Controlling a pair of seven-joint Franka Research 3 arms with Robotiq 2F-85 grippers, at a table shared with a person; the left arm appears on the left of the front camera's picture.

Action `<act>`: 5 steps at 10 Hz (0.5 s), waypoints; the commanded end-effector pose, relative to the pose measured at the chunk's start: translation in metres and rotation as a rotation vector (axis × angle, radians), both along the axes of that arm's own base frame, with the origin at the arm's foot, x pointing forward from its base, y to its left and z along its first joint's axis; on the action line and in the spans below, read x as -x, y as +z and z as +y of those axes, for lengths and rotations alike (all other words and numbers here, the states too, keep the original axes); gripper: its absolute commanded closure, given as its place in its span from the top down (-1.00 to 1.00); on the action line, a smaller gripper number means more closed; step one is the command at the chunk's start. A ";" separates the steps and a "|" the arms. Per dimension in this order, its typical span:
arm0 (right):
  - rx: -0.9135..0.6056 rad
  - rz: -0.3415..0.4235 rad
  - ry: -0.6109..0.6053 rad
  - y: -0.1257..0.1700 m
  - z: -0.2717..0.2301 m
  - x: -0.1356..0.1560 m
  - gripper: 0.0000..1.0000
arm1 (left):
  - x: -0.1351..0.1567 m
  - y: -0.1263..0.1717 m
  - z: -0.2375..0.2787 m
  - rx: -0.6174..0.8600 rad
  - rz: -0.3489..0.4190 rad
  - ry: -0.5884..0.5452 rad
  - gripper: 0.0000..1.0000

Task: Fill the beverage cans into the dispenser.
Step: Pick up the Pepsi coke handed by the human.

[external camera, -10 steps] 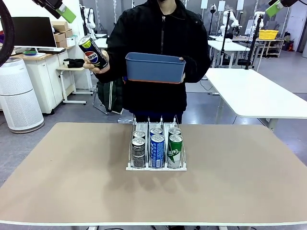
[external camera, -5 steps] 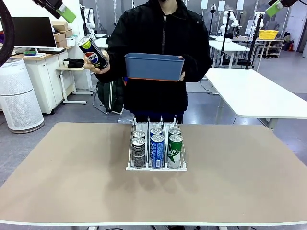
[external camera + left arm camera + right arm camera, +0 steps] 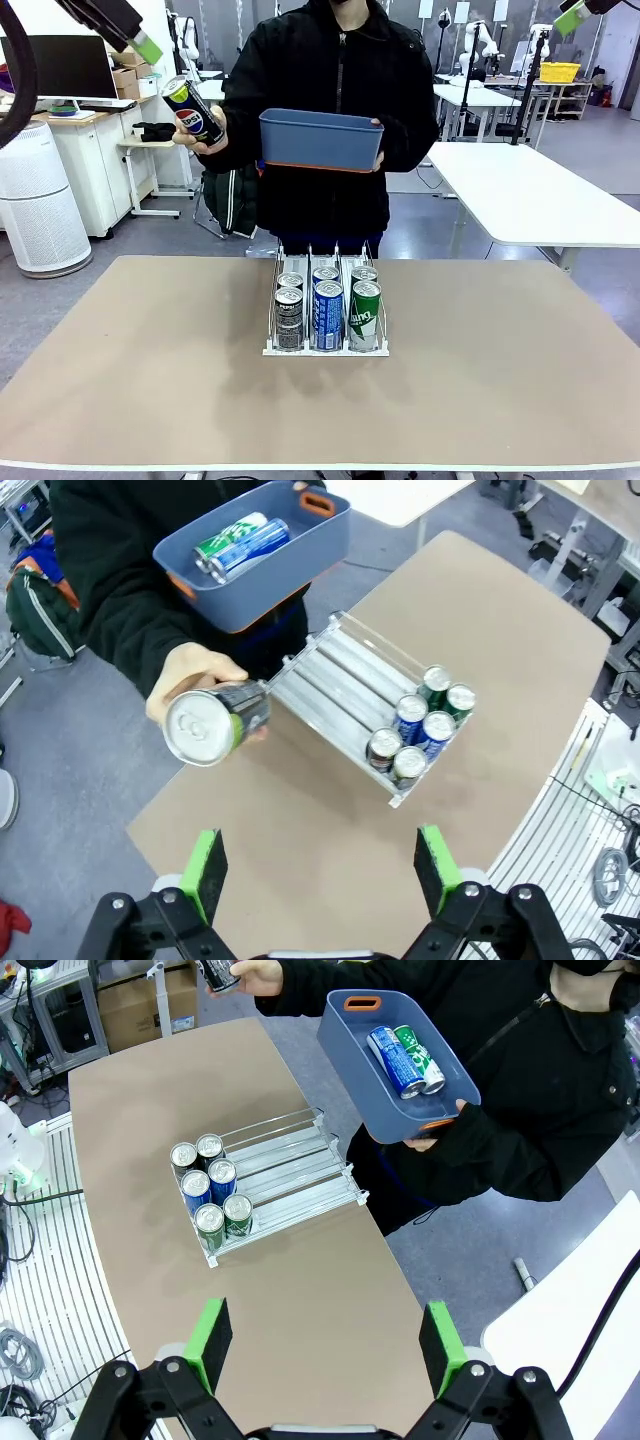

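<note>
Below my two arms: tan table. Far side: person in black, standing. Blue bin, held at the person's chest, with a blue and a green loose can inside, perhaps more beneath. Dispenser, table centre, three lanes. My left gripper and right gripper hang high, fingers spread, empty. Six racked cans, paired at the near lip: black left, blue middle, green right. Pepsi can, far left, in the person's hand.
</note>
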State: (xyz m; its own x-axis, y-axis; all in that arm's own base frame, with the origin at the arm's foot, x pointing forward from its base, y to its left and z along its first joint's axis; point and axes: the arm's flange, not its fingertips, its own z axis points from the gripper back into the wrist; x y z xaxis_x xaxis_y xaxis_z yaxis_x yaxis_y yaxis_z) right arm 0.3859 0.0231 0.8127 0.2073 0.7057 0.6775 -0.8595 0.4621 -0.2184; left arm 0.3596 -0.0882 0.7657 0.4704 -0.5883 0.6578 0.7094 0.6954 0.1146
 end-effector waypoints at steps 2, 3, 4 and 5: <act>-0.001 -0.001 0.000 0.000 0.000 0.001 1.00 | -0.035 -0.002 0.003 -0.051 0.030 0.024 1.00; -0.001 -0.001 0.000 0.000 0.000 0.001 1.00 | -0.045 -0.002 0.007 -0.062 0.026 -0.006 1.00; -0.001 -0.001 0.000 0.000 0.000 0.001 1.00 | -0.055 0.000 0.012 -0.053 0.044 -0.034 1.00; -0.001 -0.001 0.000 0.000 0.000 0.001 1.00 | -0.065 0.001 0.013 -0.023 0.078 -0.078 1.00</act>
State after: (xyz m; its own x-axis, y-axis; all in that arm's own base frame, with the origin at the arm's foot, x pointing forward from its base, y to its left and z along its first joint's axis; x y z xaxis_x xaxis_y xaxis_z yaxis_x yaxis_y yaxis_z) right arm 0.3858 0.0231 0.8129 0.2070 0.7057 0.6776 -0.8594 0.4621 -0.2188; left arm 0.4158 -0.0816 0.7588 0.4892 -0.6252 0.6081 0.7252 0.6790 0.1146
